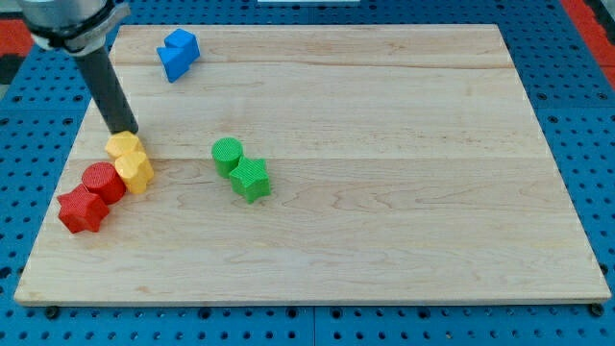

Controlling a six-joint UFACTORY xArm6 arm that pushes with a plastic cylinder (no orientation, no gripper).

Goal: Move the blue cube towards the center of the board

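The blue cube (178, 54) sits near the view's top left of the wooden board (384, 115); a separate blue triangular block touches it. My tip (124, 131) stands well below and to the left of it, right above the upper yellow block (125, 147). A second yellow block (136, 172) touches the first one from below.
A red cylinder (103, 182) and a red star-like block (82, 209) lie by the yellow ones near the board's left edge. A green cylinder (227, 154) and a green star-like block (251, 179) sit left of the board's middle.
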